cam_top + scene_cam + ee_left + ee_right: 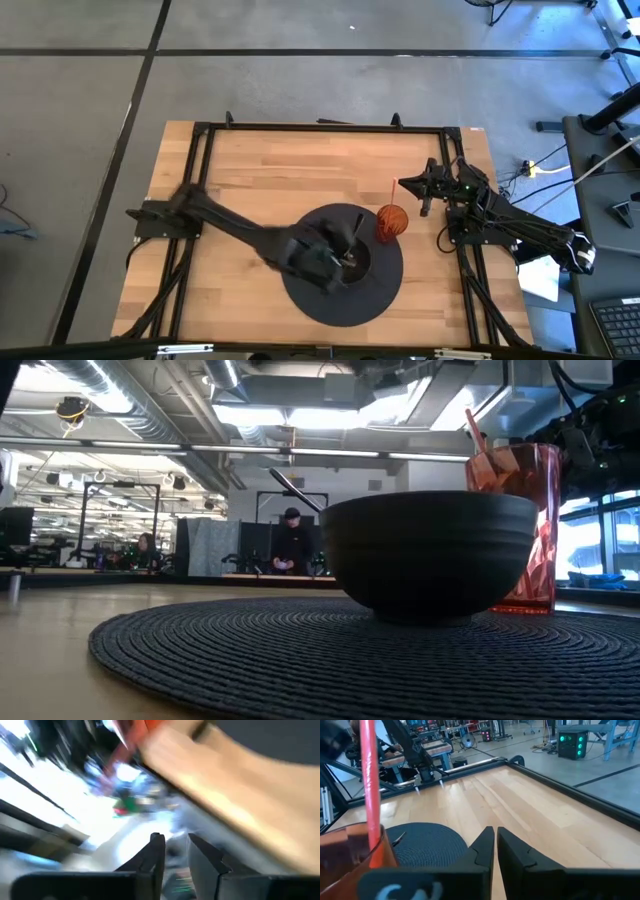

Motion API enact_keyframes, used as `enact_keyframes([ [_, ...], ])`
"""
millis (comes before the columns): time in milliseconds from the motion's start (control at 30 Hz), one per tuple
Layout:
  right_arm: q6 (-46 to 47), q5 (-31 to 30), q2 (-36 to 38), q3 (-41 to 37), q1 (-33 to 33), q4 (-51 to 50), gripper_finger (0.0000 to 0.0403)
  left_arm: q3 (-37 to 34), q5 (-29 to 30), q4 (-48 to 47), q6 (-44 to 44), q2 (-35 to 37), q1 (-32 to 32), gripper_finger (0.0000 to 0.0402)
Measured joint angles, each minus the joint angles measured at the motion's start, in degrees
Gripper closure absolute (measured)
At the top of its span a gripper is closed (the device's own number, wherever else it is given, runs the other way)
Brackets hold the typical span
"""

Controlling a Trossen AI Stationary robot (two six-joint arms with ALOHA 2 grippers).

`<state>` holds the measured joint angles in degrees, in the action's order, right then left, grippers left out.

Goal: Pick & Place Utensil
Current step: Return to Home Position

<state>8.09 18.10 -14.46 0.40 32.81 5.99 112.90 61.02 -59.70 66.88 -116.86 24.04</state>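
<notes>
Black bowl (430,550) | left pincer (177,847) above it, arm stretched out, narrowly apart | right pincer (495,836) together, arm folded at right

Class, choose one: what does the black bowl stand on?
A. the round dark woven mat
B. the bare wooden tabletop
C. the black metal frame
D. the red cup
A: the low view shows the black bowl resting on the woven round mat, with the red cup beside it.
</notes>
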Motion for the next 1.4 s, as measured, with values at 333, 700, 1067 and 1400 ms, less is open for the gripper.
enact_keyframes([
  [333, -0.7, 0.0, 0.0, 0.0, 0.0, 0.1, 0.0379, -23.3, -58.1, 3.1, -57.0, 32.8, -7.6, 0.0396],
  [700, -0.7, 0.2, 1.5, 0.0, 1.7, 4.7, 0.0398, -77.4, -54.7, 55.7, -58.9, 70.2, -17.8, 0.0399],
  [1067, 1.1, 19.5, 7.3, 0.0, 6.9, 4.2, 0.0401, -99.3, -53.9, 62.6, -61.7, 95.7, -24.3, 0.0401],
  [1400, 2.2, 17.8, 14.4, 0.0, 6.5, -1.6, 0.0402, -105.8, -53.6, 52.0, -62.2, 116.9, -27.5, 0.0400],
])
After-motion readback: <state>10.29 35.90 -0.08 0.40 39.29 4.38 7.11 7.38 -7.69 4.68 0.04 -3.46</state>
